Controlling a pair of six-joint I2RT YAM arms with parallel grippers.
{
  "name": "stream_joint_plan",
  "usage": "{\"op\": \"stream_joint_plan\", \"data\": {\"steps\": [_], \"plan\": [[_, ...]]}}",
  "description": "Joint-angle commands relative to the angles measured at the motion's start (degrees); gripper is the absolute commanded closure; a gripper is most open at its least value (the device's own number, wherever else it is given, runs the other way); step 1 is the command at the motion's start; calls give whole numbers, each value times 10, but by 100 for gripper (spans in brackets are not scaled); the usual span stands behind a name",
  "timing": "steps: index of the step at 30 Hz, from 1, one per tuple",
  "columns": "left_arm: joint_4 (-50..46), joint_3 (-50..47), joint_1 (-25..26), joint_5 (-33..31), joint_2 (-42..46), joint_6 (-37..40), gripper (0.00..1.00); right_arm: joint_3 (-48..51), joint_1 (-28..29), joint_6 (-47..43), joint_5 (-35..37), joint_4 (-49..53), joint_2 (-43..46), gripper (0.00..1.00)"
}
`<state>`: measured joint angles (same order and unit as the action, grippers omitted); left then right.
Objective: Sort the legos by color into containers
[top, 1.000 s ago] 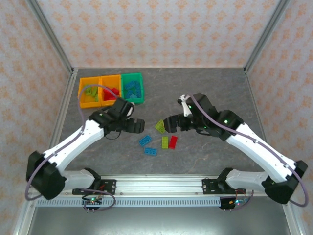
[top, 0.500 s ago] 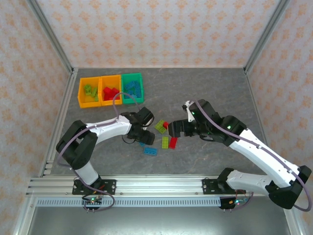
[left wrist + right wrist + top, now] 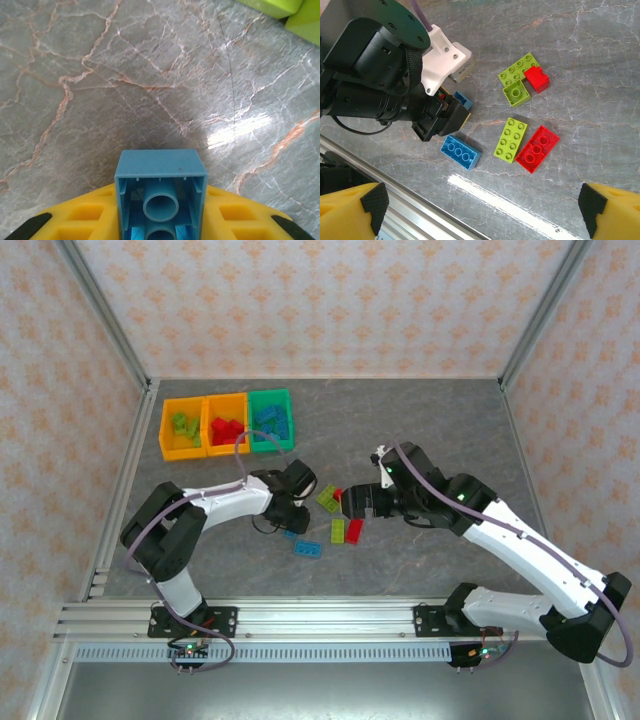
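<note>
My left gripper (image 3: 291,519) is shut on a blue lego (image 3: 161,190), whose hollow underside faces the left wrist camera between the yellow fingers (image 3: 85,215). The right wrist view shows that blue lego (image 3: 464,99) at the tip of the left gripper (image 3: 451,114), low over the table. Loose legos lie beside it: a blue one (image 3: 460,152), a lime one (image 3: 510,140), a red one (image 3: 537,148), and a lime and red cluster (image 3: 520,75). My right gripper (image 3: 356,505) hangs open above them. The containers (image 3: 270,394) stand at the back left.
The two orange bins (image 3: 166,430) hold lime and red bricks, the green bin blue ones. The metal rail (image 3: 320,620) runs along the near edge. Bare grey table lies right of the right arm and behind the loose bricks.
My left arm moved down to the loose bricks, and its gripper closed on the blue lego. The right gripper barely moved and stayed open.
</note>
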<state>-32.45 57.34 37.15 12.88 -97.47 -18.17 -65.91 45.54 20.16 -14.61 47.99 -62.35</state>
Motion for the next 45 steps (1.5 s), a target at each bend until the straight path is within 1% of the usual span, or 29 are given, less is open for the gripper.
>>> {"op": "stream_joint_plan", "data": {"steps": [1,3,5,9,12,15,20,22,24,26,29,32,35,37,40,45], "plan": [[-1,17,5,-41,60,-7,68,6,-3,22,-1,-19,-8,1],[-13,41,-2,-82,82,-1,69,5,-3,26,0,-23,-13,1],[-30,81,-23,-121,89,10,69,4,-3,31,4,-25,-17,1],[-41,177,-82,-147,59,32,69,8,-3,42,14,-32,-17,1],[-24,250,-126,-169,9,43,69,12,-3,49,19,-37,-14,1],[-15,341,-158,-202,-67,50,70,13,-3,52,23,-36,-10,1],[-63,531,-193,-222,-217,63,69,14,-2,56,34,-24,8,1],[-94,606,-204,-212,-266,66,65,25,-3,64,37,-25,23,1],[-128,662,-211,-192,-298,63,58,36,-3,70,37,-27,34,1],[-141,680,-213,-182,-303,63,55,43,-3,73,40,-27,42,1],[-127,647,-213,-144,-270,58,51,50,-3,76,47,-30,47,1],[-109,582,-211,-101,-210,43,50,54,-3,73,51,-39,43,1],[-73,474,-197,-70,-116,24,51,55,-3,72,73,-43,35,1],[-49,392,-178,-62,-42,15,51,55,-3,76,100,-43,31,1],[-23,273,-124,-63,60,24,51,61,-5,82,139,-43,25,1],[-12,113,6,-59,188,63,52,84,-20,83,146,-67,21,1]]}}
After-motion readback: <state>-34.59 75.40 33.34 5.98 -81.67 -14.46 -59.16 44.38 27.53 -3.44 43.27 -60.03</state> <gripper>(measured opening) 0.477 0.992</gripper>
